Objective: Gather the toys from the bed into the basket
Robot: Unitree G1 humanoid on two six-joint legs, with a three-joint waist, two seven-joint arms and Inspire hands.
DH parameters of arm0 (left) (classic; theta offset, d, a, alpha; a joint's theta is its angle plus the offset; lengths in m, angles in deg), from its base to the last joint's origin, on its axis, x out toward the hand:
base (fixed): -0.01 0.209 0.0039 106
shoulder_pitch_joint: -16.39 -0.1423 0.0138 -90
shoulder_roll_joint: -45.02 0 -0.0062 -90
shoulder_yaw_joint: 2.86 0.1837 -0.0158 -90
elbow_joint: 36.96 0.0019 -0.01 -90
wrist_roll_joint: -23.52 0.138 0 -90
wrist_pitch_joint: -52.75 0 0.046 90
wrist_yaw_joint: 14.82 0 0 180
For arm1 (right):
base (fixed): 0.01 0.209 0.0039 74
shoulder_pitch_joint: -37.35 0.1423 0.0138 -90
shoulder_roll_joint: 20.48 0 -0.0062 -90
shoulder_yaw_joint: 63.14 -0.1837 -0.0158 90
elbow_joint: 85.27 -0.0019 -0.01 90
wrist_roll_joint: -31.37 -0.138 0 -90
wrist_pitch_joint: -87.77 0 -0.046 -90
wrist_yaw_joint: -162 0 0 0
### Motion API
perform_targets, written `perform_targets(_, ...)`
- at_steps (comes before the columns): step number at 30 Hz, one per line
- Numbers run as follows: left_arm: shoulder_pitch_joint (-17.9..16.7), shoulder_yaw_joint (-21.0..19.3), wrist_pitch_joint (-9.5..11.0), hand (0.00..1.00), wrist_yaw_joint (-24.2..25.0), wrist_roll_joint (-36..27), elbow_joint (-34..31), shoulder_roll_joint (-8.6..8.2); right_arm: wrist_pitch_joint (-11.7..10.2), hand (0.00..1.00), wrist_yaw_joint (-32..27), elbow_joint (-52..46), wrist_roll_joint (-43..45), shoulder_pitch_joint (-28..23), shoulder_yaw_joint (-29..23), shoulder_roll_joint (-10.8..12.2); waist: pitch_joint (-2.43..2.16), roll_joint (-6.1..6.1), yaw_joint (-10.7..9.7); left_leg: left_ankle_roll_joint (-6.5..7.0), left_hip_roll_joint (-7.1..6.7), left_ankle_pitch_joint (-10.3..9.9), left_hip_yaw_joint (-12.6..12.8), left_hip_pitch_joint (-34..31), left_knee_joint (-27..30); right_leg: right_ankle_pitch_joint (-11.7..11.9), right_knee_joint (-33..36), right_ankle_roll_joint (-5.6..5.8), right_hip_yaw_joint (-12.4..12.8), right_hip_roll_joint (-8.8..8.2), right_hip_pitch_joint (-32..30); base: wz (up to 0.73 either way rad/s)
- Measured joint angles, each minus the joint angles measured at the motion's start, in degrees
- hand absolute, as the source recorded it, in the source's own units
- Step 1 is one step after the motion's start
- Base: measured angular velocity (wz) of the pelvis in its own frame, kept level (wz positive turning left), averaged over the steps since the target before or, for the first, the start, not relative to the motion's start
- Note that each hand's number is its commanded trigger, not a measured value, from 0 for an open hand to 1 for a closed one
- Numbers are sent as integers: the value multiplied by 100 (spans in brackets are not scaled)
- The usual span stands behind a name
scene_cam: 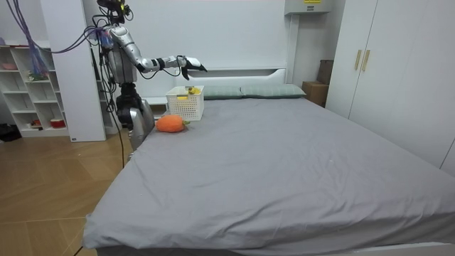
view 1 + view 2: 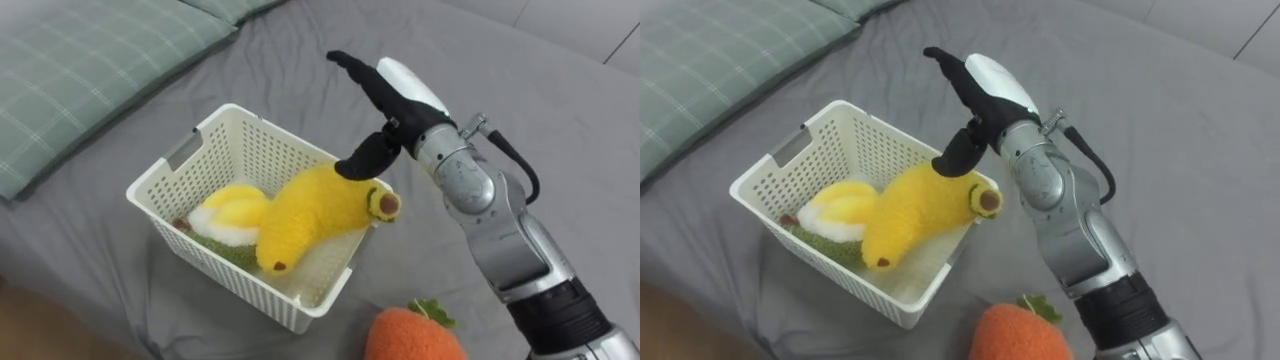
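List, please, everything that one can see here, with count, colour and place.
bed: 1, grey sheet, under all the toys
pillows: 2, green checked, at the bed's head
basket: 1, white, on the bed near the pillows
banana toy: 1, yellow, in the basket, one end over the rim
second toy: 1, yellow and white, in the basket beside the banana toy
carrot toy: 1, orange with green top, on the bed beside the basket
shelf: 1, white, room view's left
wardrobe: 1, white, room view's right
right hand: 1, black and white, open, above the basket's rim
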Motion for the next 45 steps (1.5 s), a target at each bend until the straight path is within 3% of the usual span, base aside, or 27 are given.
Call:
perform_targets(7, 18, -52, 19, 0, 0, -16, 7, -2, -66, 0, -203, 311, -28, -30, -74, -50, -13, -46, -166, 9, -7, 4, 38, 23, -8, 1, 0, 1, 8, 10, 11, -2)
perform_targets(13, -43, -90, 16, 0, -4, -20, 7, -5, -112, 0, -317, 413, -212, -232, -520, -150, -13, -24, -300, 10, -2, 4, 64, 50, 13, 1, 0, 1, 44, 21, 12, -2)
perform_targets(17, -184, -292, 14, 0, -9, -16, 5, -27, -128, 0, -552, 421, -617, -468, -983, -219, -23, 85, -445, 10, 0, 4, 82, 58, 10, 1, -1, 1, 67, 23, 12, -1)
perform_targets(21, -381, -437, 15, 0, -10, -16, 11, -72, -208, 0, -751, 421, -685, -904, -1203, -298, -113, 284, -568, 18, 34, -2, 243, 158, -54, 2, 2, 1, 212, 10, 21, -16)
perform_targets(24, -454, -483, 23, 0, -17, -25, 49, -61, -220, 0, -718, 426, -714, -1211, -1222, -327, -130, 346, -666, 11, 87, -3, 410, 240, -130, 5, 13, -4, 351, 45, 33, -27)
perform_targets(27, -456, -439, 63, 0, -25, -224, 180, -87, -269, 0, -715, 661, -759, -1254, -1237, -326, -114, 369, -972, 11, 91, -4, 464, 271, -128, 8, 11, -9, 385, 53, 55, -6)
perform_targets(33, -421, -303, 78, 0, -59, -402, 38, -90, -261, 0, -712, 976, -756, -1765, -1358, -285, -99, 366, -1222, 29, 106, -61, 590, 354, -135, 8, 6, -8, 545, 82, 83, -14)
perform_targets(36, -293, -178, 180, 0, -64, -608, -30, -94, -260, 0, -580, 1033, -750, -1987, -1326, -215, -94, 380, -1238, 32, 119, -65, 688, 348, -147, 18, 25, -9, 695, 97, 5, -20)
perform_targets(45, -167, 345, 200, 0, -399, -1203, 144, -138, -281, 0, -161, 1379, -712, -2299, -716, -103, -91, 370, -1239, 34, 122, -65, 704, 415, -222, 20, 9, -6, 734, 97, 5, -2)
